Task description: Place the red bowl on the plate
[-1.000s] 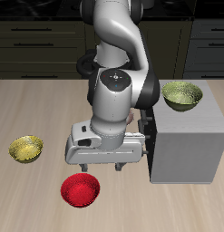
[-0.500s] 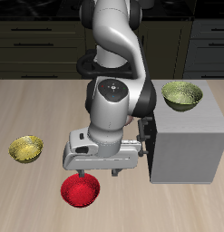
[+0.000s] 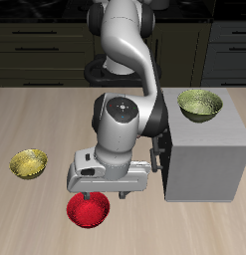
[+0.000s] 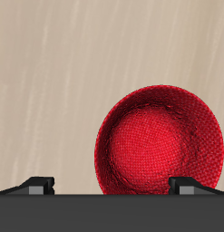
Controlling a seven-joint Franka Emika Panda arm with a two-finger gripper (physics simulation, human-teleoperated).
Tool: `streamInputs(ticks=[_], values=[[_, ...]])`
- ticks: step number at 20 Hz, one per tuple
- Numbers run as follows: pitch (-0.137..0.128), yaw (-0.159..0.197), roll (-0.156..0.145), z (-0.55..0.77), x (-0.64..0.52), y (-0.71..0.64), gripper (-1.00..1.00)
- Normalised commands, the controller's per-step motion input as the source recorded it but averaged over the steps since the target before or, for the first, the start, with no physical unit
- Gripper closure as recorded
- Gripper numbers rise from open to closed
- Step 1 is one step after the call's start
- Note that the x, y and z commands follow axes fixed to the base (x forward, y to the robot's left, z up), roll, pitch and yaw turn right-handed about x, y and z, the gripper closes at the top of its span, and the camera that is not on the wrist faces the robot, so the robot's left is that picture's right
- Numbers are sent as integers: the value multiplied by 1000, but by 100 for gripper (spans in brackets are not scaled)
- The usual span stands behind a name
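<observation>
The red bowl (image 3: 87, 211) sits on the table near its front edge; it also shows in the wrist view (image 4: 163, 145), glossy with a speckled inside. My gripper (image 3: 108, 195) is open and hangs just above the bowl, pointing down. In the wrist view the gripper (image 4: 112, 186) has one fingertip (image 4: 186, 183) over the bowl's inside and the other (image 4: 36, 181) outside it, so the jaws straddle the rim. Nothing is held. The plate does not show in either view.
A yellow-green bowl (image 3: 28, 163) lies on the table, beside the arm. A second yellow-green bowl (image 3: 199, 105) stands on top of a grey box (image 3: 206, 164) close beside the gripper. Dark cabinets run along the back.
The arm has come down and moved toward the table's front edge, bringing the open gripper down over the red bowl. The bowl has not moved.
</observation>
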Motion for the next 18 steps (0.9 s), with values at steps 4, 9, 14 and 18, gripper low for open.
streamInputs(ticks=[4,9,14,18], values=[[23,-10,0,-118,22,-12,-100],[14,-1,18,-138,7,81,-100],[40,-8,12,-198,25,-7,-100],[19,-13,18,-102,-18,24,100]])
